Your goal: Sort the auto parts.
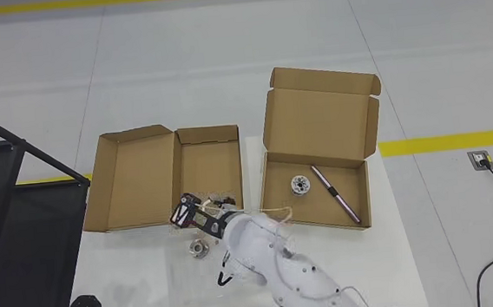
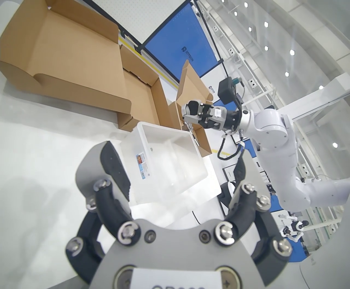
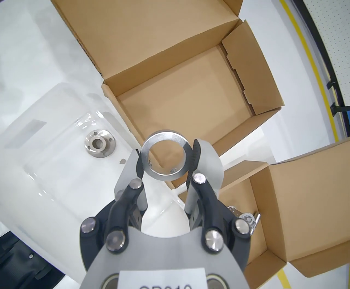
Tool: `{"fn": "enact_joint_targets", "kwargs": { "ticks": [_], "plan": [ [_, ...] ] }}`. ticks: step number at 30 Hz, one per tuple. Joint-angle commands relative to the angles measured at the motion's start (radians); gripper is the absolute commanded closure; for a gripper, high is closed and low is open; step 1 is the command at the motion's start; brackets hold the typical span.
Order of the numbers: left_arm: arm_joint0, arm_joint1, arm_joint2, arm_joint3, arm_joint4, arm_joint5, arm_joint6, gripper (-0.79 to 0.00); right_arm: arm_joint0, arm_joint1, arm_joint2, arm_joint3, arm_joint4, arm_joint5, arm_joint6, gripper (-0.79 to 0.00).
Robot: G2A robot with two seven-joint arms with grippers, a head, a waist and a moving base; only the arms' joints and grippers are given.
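Right wrist view: the right gripper [image 3: 166, 164], fingers pinching a ring [image 3: 157, 172], hangs over the near wall of the left box [image 3: 175, 90]. One flange [image 3: 99, 143] lies unsorted in the bin [image 3: 41, 164]. A rod [image 1: 335, 193] and a hub [image 1: 299, 184] already lie in the right box [image 1: 286, 207]. The left gripper [image 2: 175, 167] holds nothing, fingers spread. Roughly half done, I judge.

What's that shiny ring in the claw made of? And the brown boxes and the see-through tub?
The ring in the right claw looks like metal, maybe steel or aluminium: silvery, smooth, with bright reflections. The brown boxes look like cardboard: matte, with folded flaps. The tub seems to be clear plastic: glossy walls you can see through.
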Motion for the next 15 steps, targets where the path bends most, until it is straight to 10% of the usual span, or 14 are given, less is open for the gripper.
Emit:
{"fn": "enact_joint_targets", "kwargs": {
  "ticks": [1,15],
  "plan": [
    [0.008,-0.004,-0.003,-0.001,0.008,-0.005,0.013,-0.785,0.062,-0.012,0.004,0.101,0.058,-0.015,-0.025,0.000],
    [0.024,-0.023,-0.011,-0.016,0.031,-0.013,0.039,-0.785,0.404,-0.142,-0.046,0.773,0.342,-0.026,-0.218,0.000]
  ]
}}
